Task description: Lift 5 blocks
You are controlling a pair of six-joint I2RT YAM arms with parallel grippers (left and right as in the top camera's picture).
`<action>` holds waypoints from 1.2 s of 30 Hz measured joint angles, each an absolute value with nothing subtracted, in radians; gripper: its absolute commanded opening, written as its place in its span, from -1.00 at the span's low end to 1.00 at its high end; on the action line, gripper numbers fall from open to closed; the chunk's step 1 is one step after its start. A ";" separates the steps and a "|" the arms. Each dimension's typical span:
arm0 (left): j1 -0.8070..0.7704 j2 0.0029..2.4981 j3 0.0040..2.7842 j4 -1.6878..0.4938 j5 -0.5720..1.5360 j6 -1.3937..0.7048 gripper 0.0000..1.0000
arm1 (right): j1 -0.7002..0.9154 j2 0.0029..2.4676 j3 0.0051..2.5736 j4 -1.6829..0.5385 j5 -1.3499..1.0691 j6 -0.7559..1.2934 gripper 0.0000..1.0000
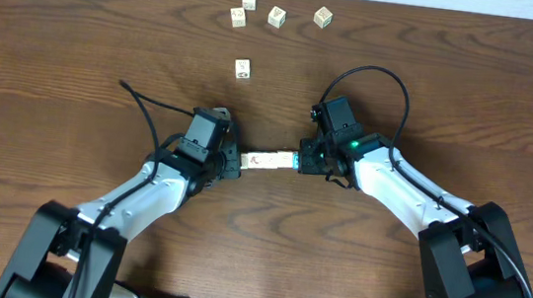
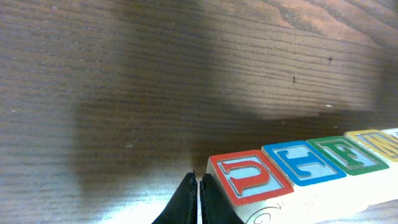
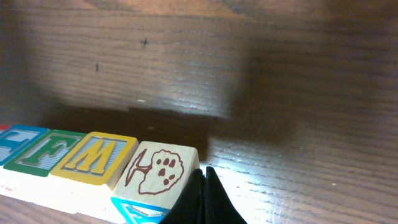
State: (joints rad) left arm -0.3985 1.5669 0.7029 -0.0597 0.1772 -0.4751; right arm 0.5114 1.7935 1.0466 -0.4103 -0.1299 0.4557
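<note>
wooden blocks in a row between left tool and right tool, both closed together.

The row of blocks spans between left tool and right tool, loose cubes behind.

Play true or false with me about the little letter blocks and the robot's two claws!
1. The row of cream wooden letter blocks stretches between the left gripper and the right gripper. True.
2. Both grippers are wide open. False: both are shut.
3. Five loose cream cubes lie apart from the row. True.
4. The block beside the left gripper bears a green letter. False: it is a red-bordered U block.
5. The end block beside the right gripper shows a brown paw print. True.
</note>
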 measured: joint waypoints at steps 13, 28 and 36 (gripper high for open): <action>-0.432 1.600 0.701 -0.033 0.170 -0.498 -0.86 | 0.488 1.794 1.047 -0.406 -0.118 0.456 -0.98; -0.432 1.601 0.701 -0.033 0.169 -0.498 -0.86 | 0.488 1.794 1.047 -0.413 -0.115 0.456 -0.98; -0.432 1.601 0.701 -0.033 0.169 -0.497 -0.86 | 0.488 1.794 1.047 -0.415 -0.115 0.455 -0.98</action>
